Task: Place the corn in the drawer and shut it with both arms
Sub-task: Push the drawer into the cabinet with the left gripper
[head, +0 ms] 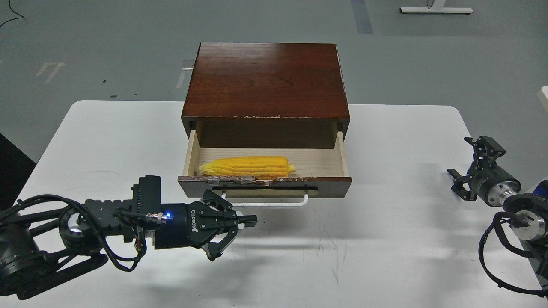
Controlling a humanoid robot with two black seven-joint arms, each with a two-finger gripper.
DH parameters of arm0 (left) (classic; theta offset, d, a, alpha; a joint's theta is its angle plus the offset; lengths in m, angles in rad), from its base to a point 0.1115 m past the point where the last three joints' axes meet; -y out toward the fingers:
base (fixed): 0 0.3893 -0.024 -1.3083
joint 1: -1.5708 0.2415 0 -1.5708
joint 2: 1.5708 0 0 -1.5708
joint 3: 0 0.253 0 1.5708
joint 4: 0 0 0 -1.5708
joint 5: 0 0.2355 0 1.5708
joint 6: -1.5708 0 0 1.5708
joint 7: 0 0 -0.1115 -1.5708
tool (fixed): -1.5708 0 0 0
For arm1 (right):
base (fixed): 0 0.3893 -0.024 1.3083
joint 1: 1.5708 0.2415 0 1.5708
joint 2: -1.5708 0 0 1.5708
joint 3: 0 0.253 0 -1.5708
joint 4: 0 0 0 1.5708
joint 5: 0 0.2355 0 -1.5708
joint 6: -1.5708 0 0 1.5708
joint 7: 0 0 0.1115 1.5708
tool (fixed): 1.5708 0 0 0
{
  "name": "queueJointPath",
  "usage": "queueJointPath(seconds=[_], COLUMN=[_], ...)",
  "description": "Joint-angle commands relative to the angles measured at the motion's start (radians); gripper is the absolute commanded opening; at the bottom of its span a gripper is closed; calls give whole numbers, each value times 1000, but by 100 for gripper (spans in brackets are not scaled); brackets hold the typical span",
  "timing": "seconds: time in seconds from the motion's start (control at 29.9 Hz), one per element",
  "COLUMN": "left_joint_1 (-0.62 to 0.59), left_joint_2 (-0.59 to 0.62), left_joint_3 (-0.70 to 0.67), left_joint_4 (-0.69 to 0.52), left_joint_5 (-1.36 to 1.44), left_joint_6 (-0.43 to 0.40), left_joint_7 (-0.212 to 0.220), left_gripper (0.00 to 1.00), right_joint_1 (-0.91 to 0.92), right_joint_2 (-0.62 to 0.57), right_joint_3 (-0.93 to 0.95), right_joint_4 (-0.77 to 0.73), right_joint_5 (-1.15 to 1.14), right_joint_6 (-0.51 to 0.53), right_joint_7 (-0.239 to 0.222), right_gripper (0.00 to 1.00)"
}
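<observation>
The drawer (334,186) stands pulled out of the dark wood cabinet (265,79), showing its pale wood inside. The yellow corn (247,167) lies inside it at the front left, point to the left. The white bar handle (274,203) is on the chipped dark front. My left gripper (234,238) is closed and empty, lying sideways just below and left of the handle, its upper finger (247,220) pointing right. My right gripper (462,156) is open and empty at the table's right edge, far from the drawer.
The white table (385,239) carries the cabinet at its back middle. My left arm with loose cables (85,222) lies across the front left. My right arm's wrist and cables (513,214) sit at the right edge. Grey floor lies beyond.
</observation>
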Motion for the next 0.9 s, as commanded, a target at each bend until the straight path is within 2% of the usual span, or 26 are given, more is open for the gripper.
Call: queueJointPath(seconds=[0.0, 0.87], left_joint_1=[-2, -15], left_joint_2=[-17, -80], left_joint_3=[-31, -83], left_joint_4=[10, 105], left_joint_5=[0, 0], left_joint_6=[-4, -13], left_joint_7=[0, 0], left_gripper=[0, 0], right_joint_1=[-1, -6], right_joint_2=[0, 6], right_joint_3=[0, 0], right_joint_4=[-10, -10], right_joint_5=[0, 0], right_joint_6=[2, 2], right_joint_7=[0, 0], right_gripper=[100, 100])
